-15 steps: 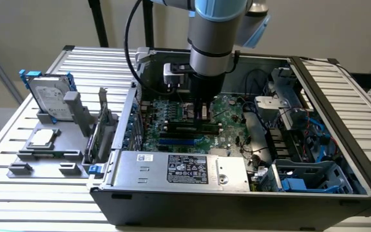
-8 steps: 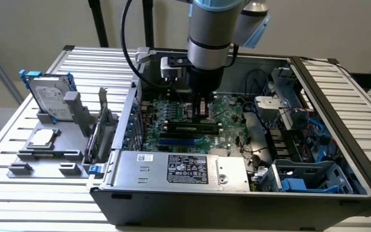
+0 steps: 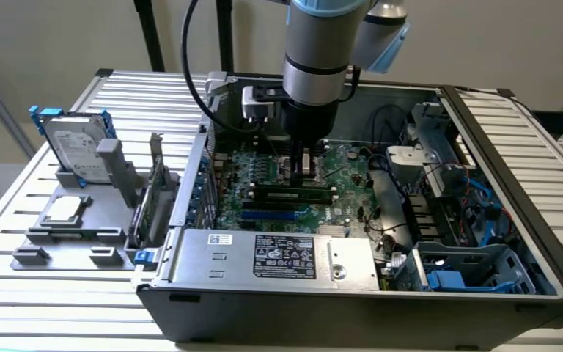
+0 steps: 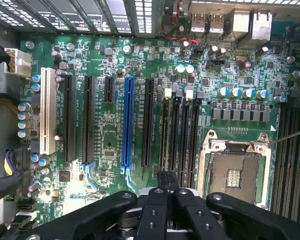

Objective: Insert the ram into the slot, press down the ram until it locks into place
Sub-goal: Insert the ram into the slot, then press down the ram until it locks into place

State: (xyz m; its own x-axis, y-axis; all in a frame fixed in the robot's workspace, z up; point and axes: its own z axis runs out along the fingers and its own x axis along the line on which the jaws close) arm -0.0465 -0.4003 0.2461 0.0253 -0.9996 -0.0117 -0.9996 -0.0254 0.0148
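The ram (image 3: 286, 195) is a green stick with dark chips. It lies along a black slot (image 3: 333, 192) in the middle of the motherboard (image 3: 350, 161), inside the open computer case. My gripper (image 3: 303, 179) hangs straight down over the ram's middle, its tips at or just above the top edge; I cannot tell whether they touch. In the wrist view the gripper (image 4: 168, 176) has its black fingers (image 4: 162, 181) shut, tips together, nothing seen between them. They point at the first slot (image 4: 165, 135) in a row of several parallel black sockets.
A blue slot (image 4: 128, 125) and black expansion slots lie beside the memory sockets, and the square metal processor socket (image 4: 235, 170) is on the other side. A labelled power supply (image 3: 272, 257) fills the case front. A hard drive (image 3: 71, 147) stands on a grey fixture at the exterior view's left.
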